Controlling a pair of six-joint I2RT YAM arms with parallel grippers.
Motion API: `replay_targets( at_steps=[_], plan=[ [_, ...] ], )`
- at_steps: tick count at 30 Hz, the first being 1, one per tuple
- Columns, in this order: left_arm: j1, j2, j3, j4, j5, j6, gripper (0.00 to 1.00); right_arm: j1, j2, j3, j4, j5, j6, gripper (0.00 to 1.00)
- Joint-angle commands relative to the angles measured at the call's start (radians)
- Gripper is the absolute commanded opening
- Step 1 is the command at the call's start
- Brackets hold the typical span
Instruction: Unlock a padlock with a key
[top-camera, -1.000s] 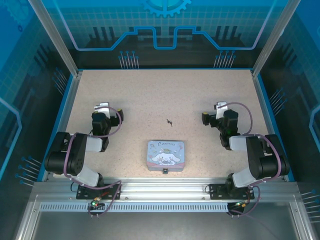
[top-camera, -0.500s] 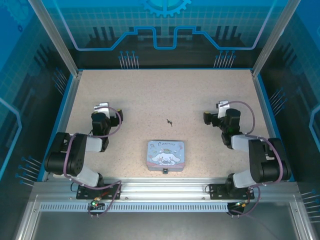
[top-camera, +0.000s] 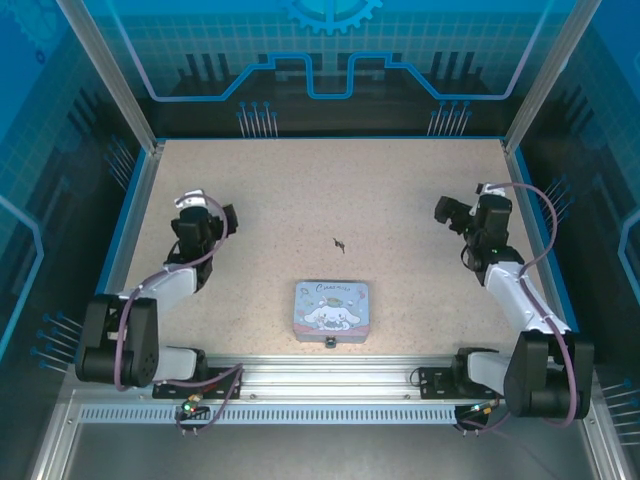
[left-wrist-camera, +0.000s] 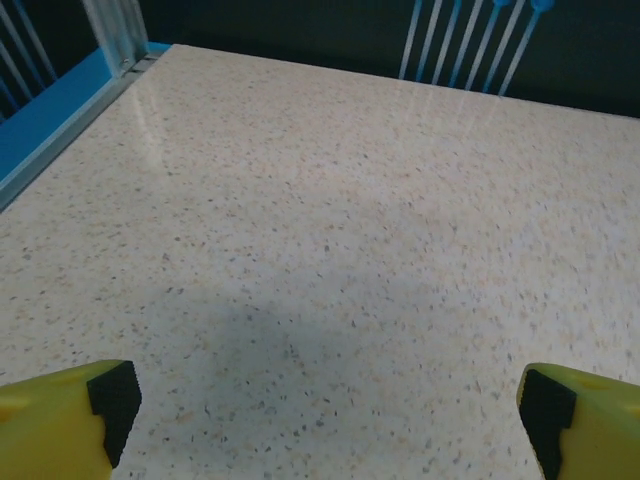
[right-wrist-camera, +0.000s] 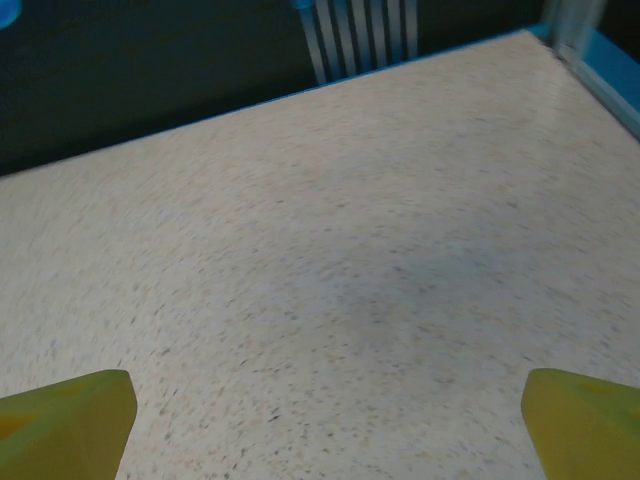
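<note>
A tiny dark key (top-camera: 340, 243) lies alone on the speckled table, mid-centre. The small dark padlock (top-camera: 331, 342) hangs at the front edge of a pale blue cartoon-printed tin (top-camera: 333, 308). My left gripper (top-camera: 210, 220) hovers at the left side, far from the key. My right gripper (top-camera: 448, 210) hovers at the right side, also far from it. In the left wrist view the left gripper (left-wrist-camera: 325, 405) is open, its yellow fingers (left-wrist-camera: 70, 410) spread over bare table. In the right wrist view the right gripper (right-wrist-camera: 325, 410) is likewise open, its fingers (right-wrist-camera: 65, 415) holding nothing.
A blue rim (top-camera: 125, 225) and metal posts (top-camera: 110, 80) border the table (top-camera: 330, 190). An aluminium rail (top-camera: 330, 375) runs along the near edge with the arm bases.
Both arms have stretched out. The left gripper has shifted left and farther back, the right gripper right and farther back. Key, tin and padlock have not moved.
</note>
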Motion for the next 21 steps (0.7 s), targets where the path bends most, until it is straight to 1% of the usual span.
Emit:
replay_targets(
  at_steps=[1,3,4,7,10,13,17,21],
  plan=[
    [-0.065,-0.029,0.103,-0.327,-0.108,-0.081,0.99,0.013,-0.008,0.04,-0.199,-0.104,0.071,1.0],
    [-0.09,-0.035,0.16,-0.444,-0.117,-0.139,0.99,0.037,-0.006,0.06,-0.261,-0.141,0.058,0.98],
    [-0.097,-0.036,0.193,-0.506,-0.103,-0.173,0.99,0.051,-0.005,0.069,-0.291,-0.154,0.054,0.97],
    [-0.127,-0.033,0.263,-0.643,-0.048,-0.238,0.99,0.097,-0.002,0.088,-0.366,-0.193,0.046,0.93],
    [-0.158,-0.04,0.312,-0.744,0.029,-0.269,0.99,0.145,-0.009,0.09,-0.416,-0.23,0.049,0.91],
    [-0.172,-0.07,0.318,-0.796,0.122,-0.298,0.99,0.189,-0.03,0.08,-0.453,-0.246,0.066,0.9],
    [-0.184,-0.146,0.275,-0.82,0.25,-0.336,0.99,0.245,-0.066,0.044,-0.491,-0.266,0.116,0.89],
    [-0.212,-0.212,0.248,-0.859,0.344,-0.354,0.99,0.295,-0.112,-0.004,-0.524,-0.274,0.154,0.88]
  ],
)
